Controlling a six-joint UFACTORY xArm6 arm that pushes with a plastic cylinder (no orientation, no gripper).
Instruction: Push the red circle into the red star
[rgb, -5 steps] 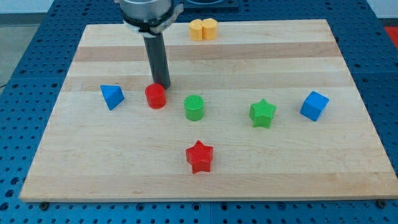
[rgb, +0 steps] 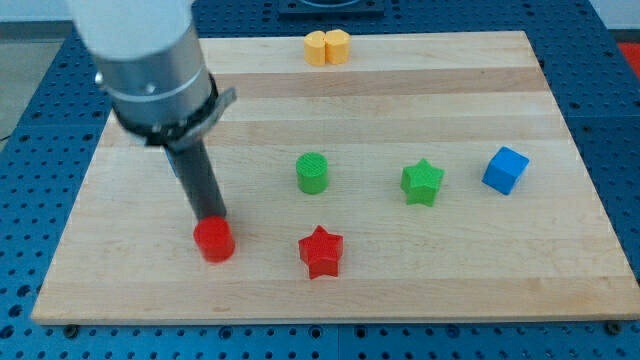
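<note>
In the camera view, the arm (rgb: 150, 70) is seen coming down from the view's top left, its dark rod slanting slightly toward the view's right, and my tip (rgb: 211, 218) is set against the top edge of the red circle (rgb: 214, 241), touching it with nothing gripped. The red circle lies near the board's (rgb: 560, 270) bottom left, with the red star (rgb: 321, 251) a short way to its right, apart from it. Further up are found a green cylinder (rgb: 312, 172), a green star (rgb: 422, 182), a blue cube (rgb: 505, 169), and two yellow blocks (rgb: 327, 46) touching at the top edge

Red circle (rgb: 214, 240) and star (rgb: 321, 251), green cylinder (rgb: 312, 173) and star (rgb: 422, 183), blue cube (rgb: 505, 170), pale striped wooden board (rgb: 400, 90).
</note>
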